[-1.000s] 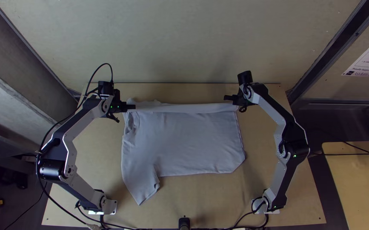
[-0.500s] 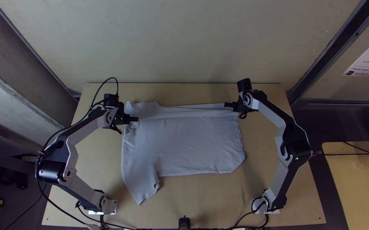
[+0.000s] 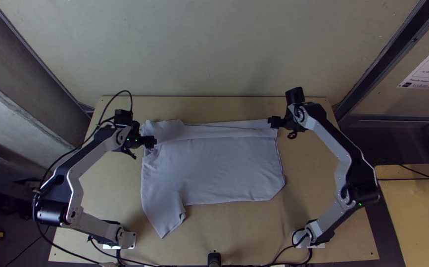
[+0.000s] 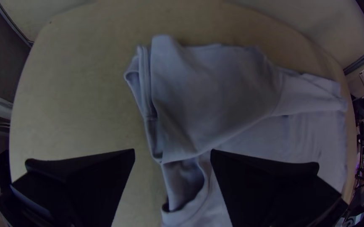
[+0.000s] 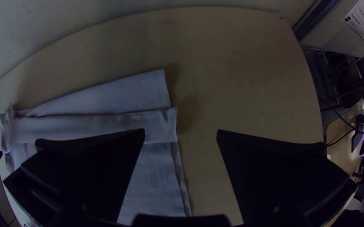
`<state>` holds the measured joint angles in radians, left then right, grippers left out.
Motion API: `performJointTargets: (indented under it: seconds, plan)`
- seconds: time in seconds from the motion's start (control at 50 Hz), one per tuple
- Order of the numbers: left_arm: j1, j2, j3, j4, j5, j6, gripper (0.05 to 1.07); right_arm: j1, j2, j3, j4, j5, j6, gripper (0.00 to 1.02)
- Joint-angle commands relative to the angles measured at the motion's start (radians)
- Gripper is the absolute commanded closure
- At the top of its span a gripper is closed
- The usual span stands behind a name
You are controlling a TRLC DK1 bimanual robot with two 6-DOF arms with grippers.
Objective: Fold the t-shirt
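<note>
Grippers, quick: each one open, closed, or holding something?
Left gripper: open, holding nothing, at the shirt's sleeve side.
Right gripper: open, holding nothing.

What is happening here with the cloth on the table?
Two robot arms are folding a t-shirt. Its far edge is turned over in a narrow band, while one sleeve still sticks out toward the near side. The left gripper and right gripper are over its far corners, jaws open, holding nothing.
</note>
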<state>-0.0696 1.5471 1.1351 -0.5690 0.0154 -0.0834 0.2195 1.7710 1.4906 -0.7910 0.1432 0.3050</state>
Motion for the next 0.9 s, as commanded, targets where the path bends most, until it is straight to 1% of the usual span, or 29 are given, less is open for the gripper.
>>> performJointTargets:
  seconds: [0.0,0.06,0.14,0.22,0.32,0.42,0.52,0.62,0.78,0.88]
  plan:
    - [0.008,-0.073,0.049,-0.052,0.017,-0.016,0.09,-0.020,-0.130,-0.053,-0.016,0.010,-0.003,0.09]
    - [0.008,-0.099,0.075,-0.095,0.038,-0.016,0.09,-0.025,-0.197,-0.085,-0.017,0.012,0.002,0.09]
    - [0.005,-0.136,0.106,-0.149,0.040,-0.016,0.09,-0.031,-0.288,-0.128,-0.020,0.010,0.016,0.09]
    - [-0.006,-0.177,0.120,-0.189,0.040,-0.027,0.09,-0.031,-0.369,-0.158,-0.056,0.010,0.037,0.09]
    - [-0.015,-0.214,0.137,-0.266,0.040,-0.069,0.09,-0.022,-0.470,-0.220,-0.071,0.010,0.037,0.09]
    - [-0.032,-0.257,0.130,-0.341,0.040,-0.067,0.09,-0.011,-0.556,-0.279,-0.076,0.010,0.026,0.09]
    - [-0.079,-0.329,0.072,-0.393,0.040,-0.070,0.09,-0.008,-0.622,-0.328,-0.088,0.009,0.020,0.09]
    - [-0.151,-0.401,0.012,-0.443,0.038,-0.070,0.09,-0.012,-0.662,-0.365,-0.093,0.007,-0.003,0.09]
    - [-0.231,-0.453,-0.049,-0.605,0.038,-0.088,0.09,-0.025,-0.662,-0.397,-0.134,-0.014,-0.003,0.09]
    - [-0.289,-0.504,-0.113,-0.657,0.037,-0.113,0.09,-0.026,-0.662,-0.415,-0.145,-0.031,-0.001,0.09]
